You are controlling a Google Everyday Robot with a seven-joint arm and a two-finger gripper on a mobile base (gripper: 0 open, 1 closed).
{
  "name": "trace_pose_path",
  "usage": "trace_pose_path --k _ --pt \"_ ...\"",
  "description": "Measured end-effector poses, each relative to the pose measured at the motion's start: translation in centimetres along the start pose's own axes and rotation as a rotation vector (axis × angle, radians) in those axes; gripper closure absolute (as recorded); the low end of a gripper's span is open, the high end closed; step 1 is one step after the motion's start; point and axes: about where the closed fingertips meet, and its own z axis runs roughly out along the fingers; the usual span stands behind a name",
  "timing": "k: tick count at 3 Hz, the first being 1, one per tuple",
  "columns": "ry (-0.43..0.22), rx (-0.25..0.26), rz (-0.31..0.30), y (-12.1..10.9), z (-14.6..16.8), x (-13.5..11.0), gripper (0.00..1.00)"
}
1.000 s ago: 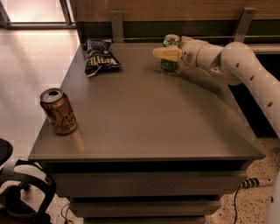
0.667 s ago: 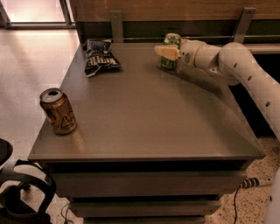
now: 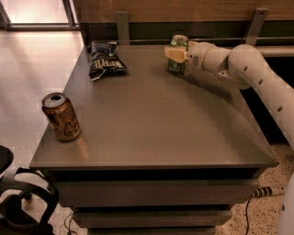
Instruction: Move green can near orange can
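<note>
A grey-brown table [image 3: 156, 133] with stacked drawer-like tiers under its top filled most of the view, standing on pale speckled flooring [image 3: 36, 59]. Behind its far edge ran a wood-panelled wall [image 3: 183, 9] with a dark strip beneath it.

The robot's white arm [image 3: 257, 75] came in from the right side, rose over the table's right edge and stretched toward the far middle of the top. At the lower left, off the table and down by the floor, sat a black curved object [image 3: 23, 202] that could not be made out further.

A dark blue chip bag [image 3: 104, 62] lay flat and crumpled at the far left of the top, near the back edge. The orange can [image 3: 62, 117] stood upright near the front left corner, its silver top showing, well apart from everything else on the table.

The green can [image 3: 177, 65] stood upright at the far edge, right of the chip bag and across the table from the orange can.

The gripper [image 3: 176, 51] was at that green can, clenched on it: one cream finger [image 3: 173, 53] lay flat across the upper front of the can, touching it, while the other was hidden behind the can.
</note>
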Motion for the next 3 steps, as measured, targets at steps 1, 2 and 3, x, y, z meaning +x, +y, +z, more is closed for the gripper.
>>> trace_pose_path --k 1,2,3 --pt "0.0 -0.004 0.001 0.2 0.2 0.0 1.0" --pt "0.0 -0.004 0.001 0.2 0.2 0.0 1.0" --pt "0.034 -0.006 -0.012 1.9 -0.1 -0.8 1.0"
